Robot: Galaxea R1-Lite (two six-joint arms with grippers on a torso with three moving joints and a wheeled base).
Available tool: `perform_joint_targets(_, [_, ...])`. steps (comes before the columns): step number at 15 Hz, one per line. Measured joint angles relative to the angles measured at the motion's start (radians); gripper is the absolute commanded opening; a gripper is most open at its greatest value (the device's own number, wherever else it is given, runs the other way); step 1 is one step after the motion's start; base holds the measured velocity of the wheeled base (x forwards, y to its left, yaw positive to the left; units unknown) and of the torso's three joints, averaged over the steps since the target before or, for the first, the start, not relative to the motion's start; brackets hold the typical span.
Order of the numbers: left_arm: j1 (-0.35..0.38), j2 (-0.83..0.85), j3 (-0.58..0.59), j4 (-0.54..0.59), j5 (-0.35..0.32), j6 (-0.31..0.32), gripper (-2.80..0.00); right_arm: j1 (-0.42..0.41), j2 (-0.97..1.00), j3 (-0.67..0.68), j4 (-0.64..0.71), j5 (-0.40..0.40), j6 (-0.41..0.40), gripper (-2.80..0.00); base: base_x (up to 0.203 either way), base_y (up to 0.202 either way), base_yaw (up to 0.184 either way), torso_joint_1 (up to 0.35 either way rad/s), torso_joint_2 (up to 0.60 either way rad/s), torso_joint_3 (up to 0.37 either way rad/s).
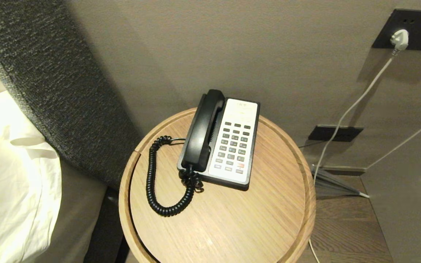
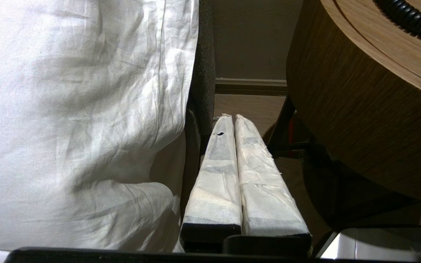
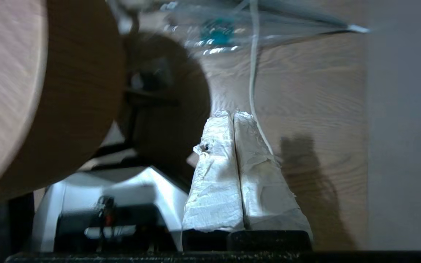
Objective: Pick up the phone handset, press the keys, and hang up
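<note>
The right hand [image 3: 233,115] is closed on nothing, low beside the round bench [image 3: 68,91], above the wooden floor [image 3: 305,109]. The left hand [image 2: 231,117], also closed and empty, hangs between bed sheet [image 2: 79,109] and bench. The phone handset [image 1: 202,131] lies cradled on the phone base [image 1: 234,140] atop the bench.

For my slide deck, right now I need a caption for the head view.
Black phone handset resting on its base, coiled cord looping over a round wooden table.
</note>
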Motion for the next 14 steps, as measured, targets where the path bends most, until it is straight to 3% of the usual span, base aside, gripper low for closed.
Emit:
perform_joint_targets(3, [0.0, 0.0, 0.0, 0.0, 0.0, 0.0, -2.8, -0.258, -0.258, 0.143, -0.025, 0.2, -0.087, -2.8, 0.0, 0.0, 0.0, 0.0, 0.0, 0.0])
perform_joint_targets(5, [0.0, 0.0, 0.0, 0.0, 0.0, 0.0, -2.8, -0.333, -0.356, 0.233, -0.105, 0.289, -0.131, -2.8, 0.0, 0.0, 0.0, 0.0, 0.0, 0.0])
perform_joint_targets(7, [0.0, 0.0, 0.0, 0.0, 0.0, 0.0, -2.8, -0.343, -0.405, 0.314, -0.197, 0.319, -0.2, -2.8, 0.0, 0.0, 0.0, 0.0, 0.0, 0.0])
perform_joint_targets(9, [0.0, 0.0, 0.0, 0.0, 0.0, 0.0, -2.8, -0.31, -0.446, 0.379, -0.189, 0.331, -0.264, -2.8, 0.0, 0.0, 0.0, 0.0, 0.0, 0.0])
perform_joint_targets(11, [0.0, 0.0, 0.0, 0.0, 0.0, 0.001, -2.8, -0.305, -0.475, 0.455, -0.234, 0.295, -0.269, -2.8, 0.0, 0.0, 0.0, 0.0, 0.0, 0.0])
perform_joint_targets(14, [0.001, 0.0, 0.0, 0.0, -0.001, 0.0, -2.8, -0.3, -0.522, 0.562, -0.415, 0.246, -0.27, -2.8, 0.0, 0.0, 0.0, 0.0, 0.0, 0.0])
